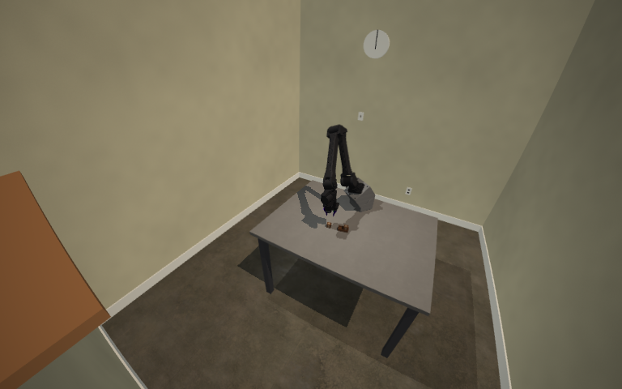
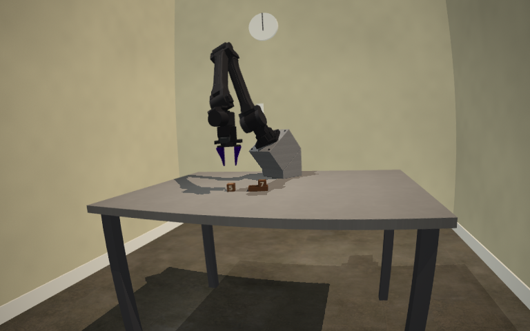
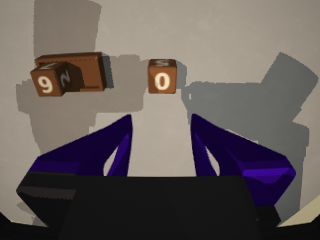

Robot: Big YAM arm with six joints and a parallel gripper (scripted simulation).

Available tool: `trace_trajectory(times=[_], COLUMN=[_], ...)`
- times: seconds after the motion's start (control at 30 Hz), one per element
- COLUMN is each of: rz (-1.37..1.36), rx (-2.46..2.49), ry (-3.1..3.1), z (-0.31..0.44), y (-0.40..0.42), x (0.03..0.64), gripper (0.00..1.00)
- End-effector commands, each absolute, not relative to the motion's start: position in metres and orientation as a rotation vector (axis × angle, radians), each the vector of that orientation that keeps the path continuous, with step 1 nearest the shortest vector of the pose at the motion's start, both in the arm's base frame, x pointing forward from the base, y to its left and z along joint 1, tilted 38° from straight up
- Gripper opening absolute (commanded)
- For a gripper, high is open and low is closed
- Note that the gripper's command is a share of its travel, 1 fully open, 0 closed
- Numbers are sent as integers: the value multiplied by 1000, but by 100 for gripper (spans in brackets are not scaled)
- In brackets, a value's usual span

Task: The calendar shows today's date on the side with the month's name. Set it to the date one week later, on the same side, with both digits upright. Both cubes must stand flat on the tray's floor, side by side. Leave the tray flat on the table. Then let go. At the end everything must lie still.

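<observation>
A loose brown cube (image 1: pixel 329 224) (image 2: pixel 230 187) (image 3: pixel 162 78) stands flat on the table, left of the tray in the top and exterior views. Its front shows an upright 5 in the exterior view; its top shows 0 in the wrist view. The brown tray (image 2: pixel 254 188) (image 3: pixel 94 75) lies flat. A second cube (image 2: pixel 262 183) (image 3: pixel 46 84) stands in its right end in the exterior view, with an upright 7 in front. The wrist view shows 9 on its top and 2 on a side. My gripper (image 1: pixel 330 214) (image 2: pixel 230 164) (image 3: pixel 161 121) is partly open and empty, above the loose cube.
The tray's other half, on the side toward the loose cube, has no cube in it. The grey robot base (image 1: pixel 360 197) (image 2: pixel 279 158) stands behind the tray on the table (image 1: pixel 389 256) (image 2: pixel 332 203). A gap of table separates the loose cube and the tray.
</observation>
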State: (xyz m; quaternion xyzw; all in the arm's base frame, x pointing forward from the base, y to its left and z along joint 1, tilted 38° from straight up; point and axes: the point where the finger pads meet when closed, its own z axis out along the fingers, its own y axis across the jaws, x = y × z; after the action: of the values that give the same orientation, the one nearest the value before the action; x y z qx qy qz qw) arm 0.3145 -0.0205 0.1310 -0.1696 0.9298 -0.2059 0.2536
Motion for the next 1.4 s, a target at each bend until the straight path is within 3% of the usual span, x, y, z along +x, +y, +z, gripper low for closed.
trace_trajectory(times=[0.0, 0.67, 1.37], rz=[-549, -550, -786], rx=[-418, -423, -1402], ry=[2482, 2470, 2303], z=[157, 158, 105], y=[-18, -17, 37], x=[327, 329, 313], gripper=[100, 100, 100])
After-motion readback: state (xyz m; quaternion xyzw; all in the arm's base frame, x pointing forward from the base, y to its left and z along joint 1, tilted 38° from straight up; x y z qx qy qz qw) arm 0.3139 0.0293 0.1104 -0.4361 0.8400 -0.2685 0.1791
